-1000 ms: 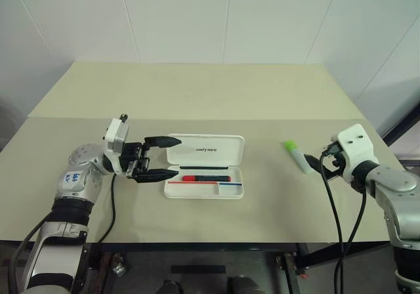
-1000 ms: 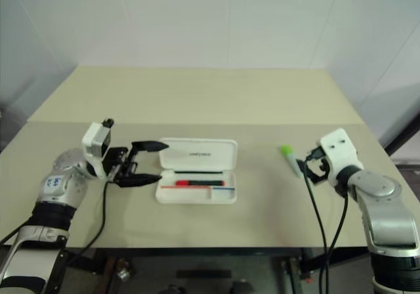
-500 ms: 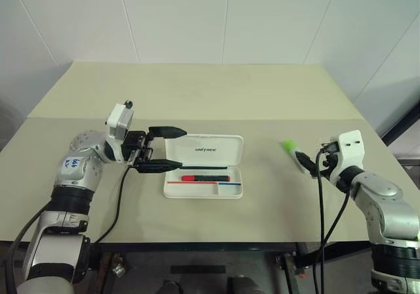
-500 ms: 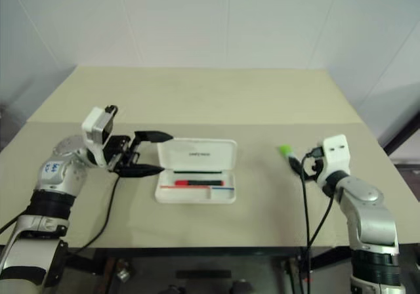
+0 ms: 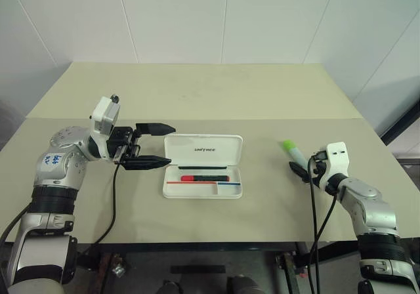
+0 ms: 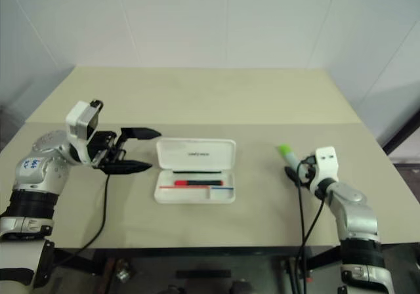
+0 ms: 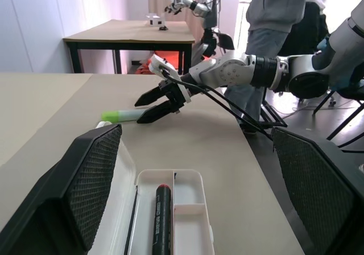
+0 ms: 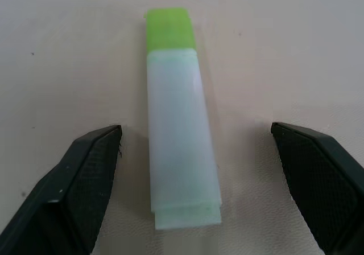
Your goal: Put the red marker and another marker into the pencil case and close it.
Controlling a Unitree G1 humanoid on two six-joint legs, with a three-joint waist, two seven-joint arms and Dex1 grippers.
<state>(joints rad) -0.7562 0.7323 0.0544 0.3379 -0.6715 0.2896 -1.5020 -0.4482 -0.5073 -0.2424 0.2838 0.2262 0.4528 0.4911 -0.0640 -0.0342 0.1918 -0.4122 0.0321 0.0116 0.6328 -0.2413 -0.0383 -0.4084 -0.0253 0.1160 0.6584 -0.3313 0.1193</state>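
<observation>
Right claw wide astride green marker, left claw wide beside open pencil case, red marker inside

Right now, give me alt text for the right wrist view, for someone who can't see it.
A green-capped highlighter lies flat on the beige table, lined up between the two spread black fingers of the right tool, which touch nothing. Its cap points away from the camera, and its pale body sits in the gap between the fingers.

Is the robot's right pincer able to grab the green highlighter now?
Probably yes. The right pincer is open, its fingers either side of the green highlighter lying on the table, nothing between.
</observation>
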